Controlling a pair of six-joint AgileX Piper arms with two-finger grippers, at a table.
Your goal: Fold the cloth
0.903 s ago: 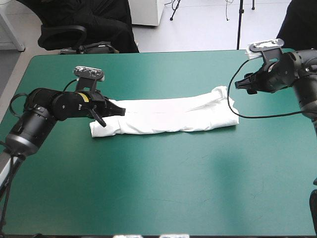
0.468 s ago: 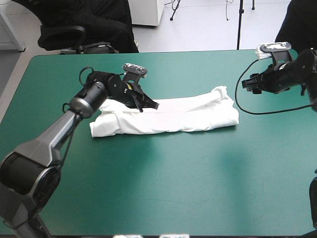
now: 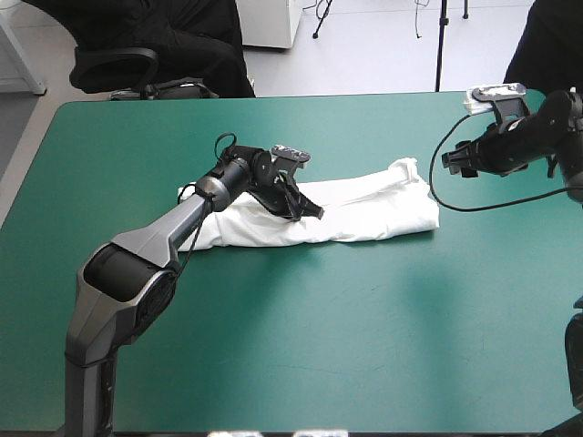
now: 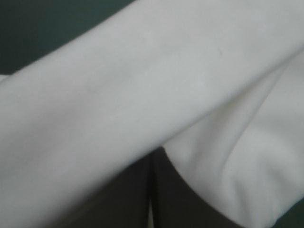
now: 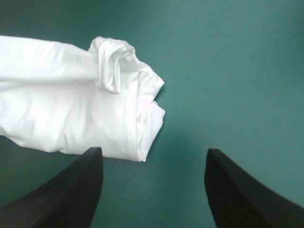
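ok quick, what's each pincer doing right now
left pincer: shut on the T-shirt.
right pincer: open, holding nothing, beside the T-shirt's right end.

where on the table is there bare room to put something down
Widest free patch: the teal-green cover between the T-shirt and the table's near edge, right of the left arm. A narrower bare strip lies between the T-shirt and the far edge. Crowded: the T-shirt's middle under the left gripper, and its right end by the right gripper.
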